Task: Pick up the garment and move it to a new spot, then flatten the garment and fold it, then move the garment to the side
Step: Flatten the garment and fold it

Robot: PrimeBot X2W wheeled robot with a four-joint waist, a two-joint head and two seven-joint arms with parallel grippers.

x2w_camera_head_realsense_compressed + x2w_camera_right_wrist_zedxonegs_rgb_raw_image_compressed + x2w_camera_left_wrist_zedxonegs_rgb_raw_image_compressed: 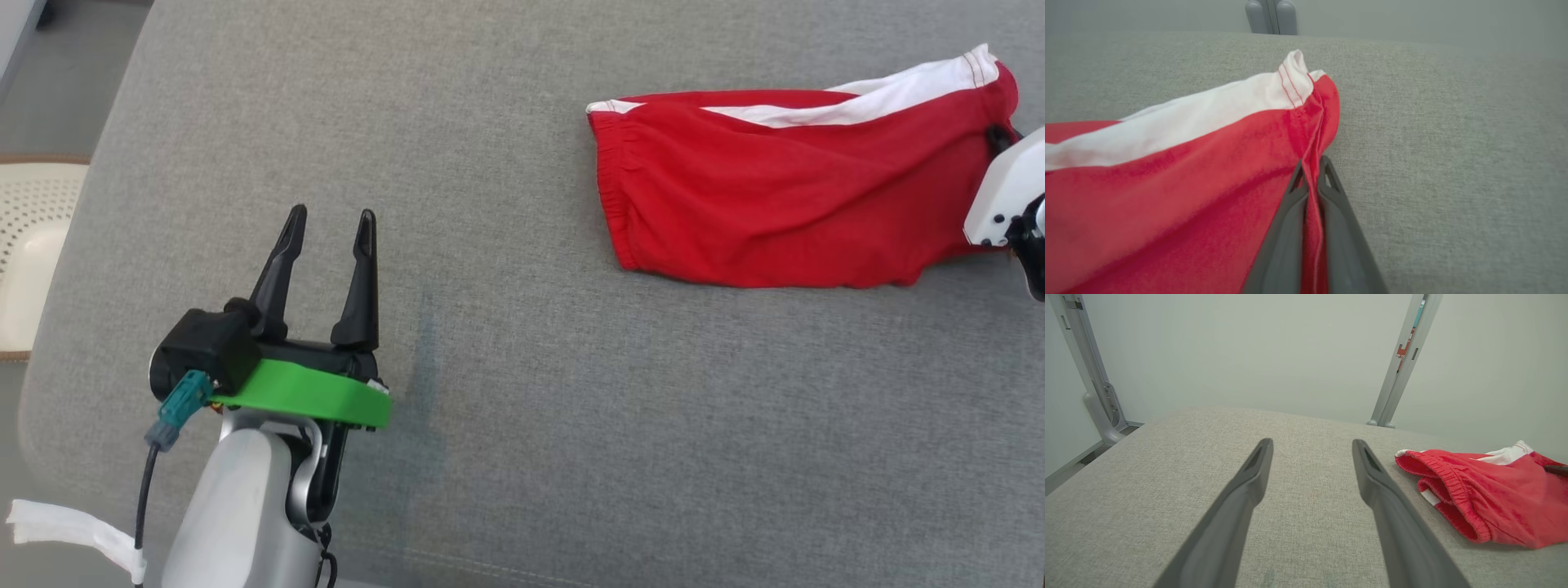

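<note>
Now, right jaws: pressed together on a fold at the edge of the red shorts (1167,183), with cloth running between the two dark fingers (1286,228).
Pinched spot: the leg-hem end, just below the white side stripe (1208,122).
Garment: the red shorts lie mostly flat toward 2 o'clock in the head view. The elastic waistband (612,171) is at their 9 o'clock end and the pinched edge at their 3 o'clock end.
Left jaws: spread and holding nothing. The left fingers (359,278) point to 12 o'clock, at 9 o'clock in the head view, well apart from the shorts.
Left wrist: green collar (310,396) behind those fingers.
Support: grey cloth-covered table top under the shorts.
Beyond: cream perforated basket (33,237) at 9 o'clock.
</note>
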